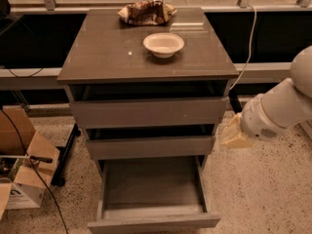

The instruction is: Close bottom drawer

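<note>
The bottom drawer (153,222) is the lowest of three grey-brown drawers and stands pulled far out, its empty grey inside facing up. The middle drawer (150,146) and top drawer (148,112) stick out only a little. My white arm (282,106) comes in from the right. My gripper (235,133), pale yellow, hangs beside the cabinet's right side at the height of the middle drawer, above and to the right of the bottom drawer, touching nothing I can see.
A white bowl (164,44) and a crumpled snack bag (146,12) lie on the cabinet top (107,52). Cardboard boxes (22,172) and a cable sit on the speckled floor at the left. A white cord (251,38) hangs at the back right.
</note>
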Controlling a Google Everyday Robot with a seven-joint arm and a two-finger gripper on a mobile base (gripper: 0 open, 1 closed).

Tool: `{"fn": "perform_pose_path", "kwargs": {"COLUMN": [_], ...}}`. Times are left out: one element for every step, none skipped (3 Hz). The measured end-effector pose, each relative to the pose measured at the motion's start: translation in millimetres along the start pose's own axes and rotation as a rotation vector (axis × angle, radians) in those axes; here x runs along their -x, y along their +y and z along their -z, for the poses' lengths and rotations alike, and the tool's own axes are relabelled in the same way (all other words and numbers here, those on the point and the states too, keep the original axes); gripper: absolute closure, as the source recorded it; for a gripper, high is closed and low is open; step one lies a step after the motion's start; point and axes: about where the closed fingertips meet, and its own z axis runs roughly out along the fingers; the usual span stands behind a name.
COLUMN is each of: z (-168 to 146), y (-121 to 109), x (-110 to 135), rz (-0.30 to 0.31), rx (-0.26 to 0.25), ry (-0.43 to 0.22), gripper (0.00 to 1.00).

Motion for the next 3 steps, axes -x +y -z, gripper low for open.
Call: {"fn": "perform_pose_path", "kwargs": {"z": [-59.1,-101.7,-122.0], "y": [-6.1,3.8,10.1], "x": [-29.7,-43.0,-35.4], "rz": [-0.034,-0.059,-0.065], "rx": [0.049,0.126,0.134], "ry": [-0.12,-0.154,-0.197], "gripper": [1.0,1.0,1.0]}}
